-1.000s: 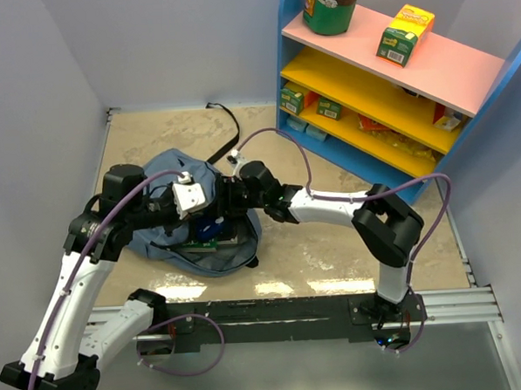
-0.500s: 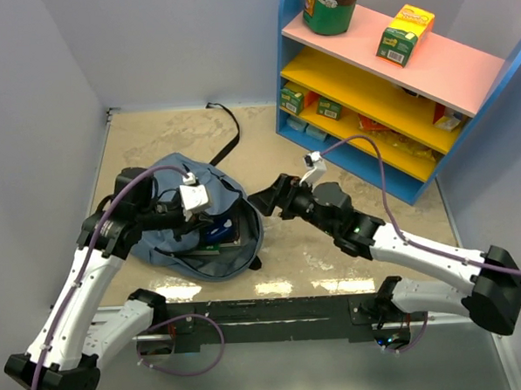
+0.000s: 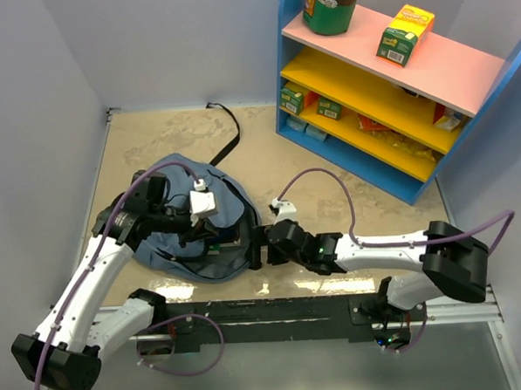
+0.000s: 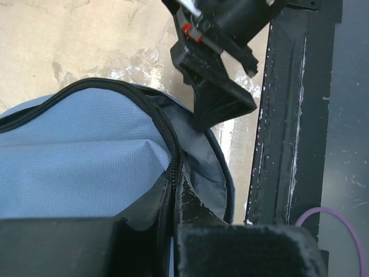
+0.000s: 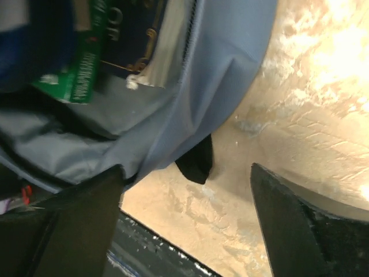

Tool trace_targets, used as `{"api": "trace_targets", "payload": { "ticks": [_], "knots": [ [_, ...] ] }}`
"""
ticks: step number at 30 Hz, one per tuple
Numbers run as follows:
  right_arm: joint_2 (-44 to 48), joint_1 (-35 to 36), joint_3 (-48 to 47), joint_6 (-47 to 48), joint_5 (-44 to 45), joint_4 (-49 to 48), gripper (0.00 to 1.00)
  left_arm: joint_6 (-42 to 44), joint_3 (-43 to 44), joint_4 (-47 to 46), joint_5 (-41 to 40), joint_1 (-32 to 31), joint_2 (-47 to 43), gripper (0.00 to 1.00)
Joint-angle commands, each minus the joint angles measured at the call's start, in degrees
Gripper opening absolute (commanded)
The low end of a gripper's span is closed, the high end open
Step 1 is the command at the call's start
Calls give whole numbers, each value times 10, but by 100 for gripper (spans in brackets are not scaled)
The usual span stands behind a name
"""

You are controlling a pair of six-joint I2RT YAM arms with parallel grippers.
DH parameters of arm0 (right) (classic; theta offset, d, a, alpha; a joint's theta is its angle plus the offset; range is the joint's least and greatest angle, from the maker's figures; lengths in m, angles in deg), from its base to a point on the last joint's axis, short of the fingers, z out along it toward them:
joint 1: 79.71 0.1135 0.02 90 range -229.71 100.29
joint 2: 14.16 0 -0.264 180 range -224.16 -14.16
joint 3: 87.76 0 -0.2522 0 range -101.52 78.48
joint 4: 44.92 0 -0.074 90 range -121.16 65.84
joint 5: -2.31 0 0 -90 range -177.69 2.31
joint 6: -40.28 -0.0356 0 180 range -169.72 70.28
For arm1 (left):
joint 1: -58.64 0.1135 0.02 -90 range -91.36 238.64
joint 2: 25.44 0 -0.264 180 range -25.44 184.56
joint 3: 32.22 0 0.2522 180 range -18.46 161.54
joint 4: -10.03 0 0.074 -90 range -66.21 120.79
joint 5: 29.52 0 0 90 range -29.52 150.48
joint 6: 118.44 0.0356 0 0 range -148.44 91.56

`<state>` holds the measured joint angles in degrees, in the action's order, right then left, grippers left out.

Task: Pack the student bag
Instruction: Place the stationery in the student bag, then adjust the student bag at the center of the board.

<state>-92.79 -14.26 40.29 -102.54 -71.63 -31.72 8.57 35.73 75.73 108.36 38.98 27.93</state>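
Your left hand (image 4: 173,222) was pinched shut on the zipper edge of the big soft slate-blue cloth backpack (image 4: 75,150). I think that was to hold its mouth open. The backpack lay on the near left of the sandy table (image 3: 329,165). Your right hand (image 5: 185,173) was wide open and empty, low beside it.

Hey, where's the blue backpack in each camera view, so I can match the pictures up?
Top view: backpack left of centre, under the left arm.
Left wrist: backpack fills the lower left.
Right wrist: backpack covers the upper left, books showing inside.
Shared landmark: the black rail along the near edge, next to the backpack in every view.
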Motion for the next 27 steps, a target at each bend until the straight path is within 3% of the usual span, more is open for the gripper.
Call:
{"api": "trace_targets", "payload": {
  "ticks": [1, 3, 4, 5, 7, 12, 16, 19, 20, 21, 22, 23, 24, 26, 27],
  "knots": [
    [-35, 5, -38, -38, 44, 0, 84, 20, 0, -25, 14, -3, 17, 0],
    [-50, 5, -51, -41, 45, 4, 60, 18, -2, -34, 7, -3, 18, 0],
    [-52, 4, -64, -40, 50, 18, 25, 12, -4, -47, 4, -3, 18, 0],
    [-53, 2, -73, -39, 58, 27, 11, 11, -8, -54, 1, -3, 19, 0],
    [-57, -16, -108, -13, 67, 50, 0, -1, -10, -75, 0, -3, 24, 0],
    [-34, -105, -180, 58, 25, 70, 0, -10, -3, -96, -5, -5, 52, 0],
    [-38, -118, -194, 77, -8, 70, 0, -22, -12, -127, -16, -13, 74, 0],
    [-53, -118, -180, 72, -31, 77, 10, -40, -8, -141, -22, -20, 81, 0],
    [-50, -118, -174, 71, -37, 78, 19, -46, -8, -142, -26, -21, 81, 7],
    [-46, -117, -164, 76, -32, 82, 44, -50, -4, -143, -28, -21, 79, 20],
    [-36, -115, -158, 77, -25, 86, 51, -58, 6, -135, -30, -21, 78, 33],
    [-9, -111, -152, 81, -1, 92, 58, -56, 15, -122, -28, -21, 77, 56],
    [9, -108, -143, 90, 14, 106, 73, -54, 27, -107, -24, -21, 74, 68],
    [56, -106, -139, 99, 34, 124, 80, -48, 66, -64, -18, -21, 66, 94],
    [69, -106, -141, 110, 51, 140, 82, -48, 79, -55, -20, -21, 52, 99]
  ]
}}
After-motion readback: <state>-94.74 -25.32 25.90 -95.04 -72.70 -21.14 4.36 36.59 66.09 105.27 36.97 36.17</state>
